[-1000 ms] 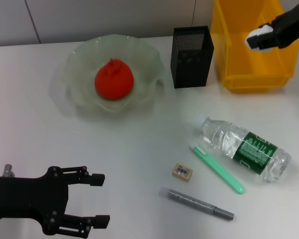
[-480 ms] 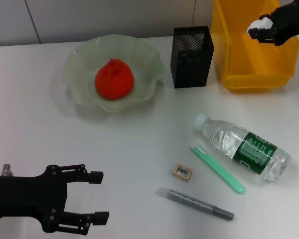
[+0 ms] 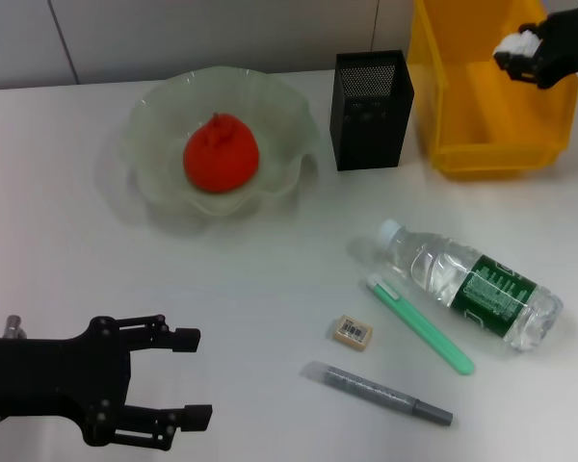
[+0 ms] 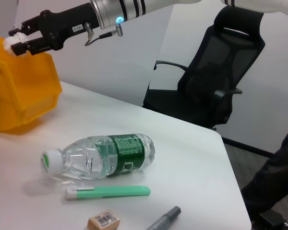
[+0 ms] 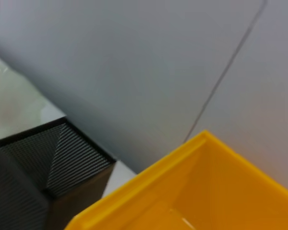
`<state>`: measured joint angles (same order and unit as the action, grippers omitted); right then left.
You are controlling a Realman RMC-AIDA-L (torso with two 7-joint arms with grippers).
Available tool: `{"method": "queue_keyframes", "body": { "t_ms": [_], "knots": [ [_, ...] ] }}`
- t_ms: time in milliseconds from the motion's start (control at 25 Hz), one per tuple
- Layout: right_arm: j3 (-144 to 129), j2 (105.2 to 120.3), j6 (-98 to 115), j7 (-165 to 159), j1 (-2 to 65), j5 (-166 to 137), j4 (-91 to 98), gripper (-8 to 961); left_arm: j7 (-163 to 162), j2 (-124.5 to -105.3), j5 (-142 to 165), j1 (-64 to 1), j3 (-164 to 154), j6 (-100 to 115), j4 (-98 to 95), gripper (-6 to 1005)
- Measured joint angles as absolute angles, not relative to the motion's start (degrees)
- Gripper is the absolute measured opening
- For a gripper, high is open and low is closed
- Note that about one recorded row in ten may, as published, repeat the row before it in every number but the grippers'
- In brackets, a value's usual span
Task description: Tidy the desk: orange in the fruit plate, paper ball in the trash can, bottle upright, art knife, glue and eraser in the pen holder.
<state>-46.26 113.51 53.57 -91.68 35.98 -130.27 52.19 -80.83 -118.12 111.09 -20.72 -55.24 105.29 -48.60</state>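
Note:
My right gripper hangs over the yellow trash can at the back right, opening around the white paper ball. The left wrist view shows the same gripper and paper ball over the can. The orange lies in the pale fruit plate. Beside the plate stands the black mesh pen holder. The bottle lies on its side. Near it are the green art knife, the eraser and the grey glue stick. My left gripper rests open at the near left.
The left wrist view shows the bottle, art knife, eraser and glue, with a black office chair beyond the desk edge. The right wrist view shows the pen holder next to the can's rim.
My right gripper has carried the paper ball down and to the right, further over the yellow can. The left arm has hardly moved.

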Motion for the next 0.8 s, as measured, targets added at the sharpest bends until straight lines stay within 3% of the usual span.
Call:
{"method": "queue_keyframes", "body": {
  "t_ms": [160,520,680,800],
  "knots": [
    [-44.3,113.16,54.0,-92.1,35.9,-129.6,52.0,491,-80.9,-118.18,111.1,-21.0,-55.2,105.3,-48.6,817],
    [-44.1,113.38,55.6,-95.4,35.2,-129.3,54.3,712,-81.0,-118.22,110.8,-21.8,-55.2,105.3,-48.6,814],
    [-44.8,113.85,66.4,-110.1,33.0,-133.5,65.4,802,-81.0,-118.18,110.6,-22.0,-55.2,105.3,-48.6,813],
    [-44.9,113.94,76.3,-120.4,32.6,-138.3,73.4,802,-81.0,-118.14,110.6,-22.1,-55.2,105.3,-48.7,812]
  ]
}}
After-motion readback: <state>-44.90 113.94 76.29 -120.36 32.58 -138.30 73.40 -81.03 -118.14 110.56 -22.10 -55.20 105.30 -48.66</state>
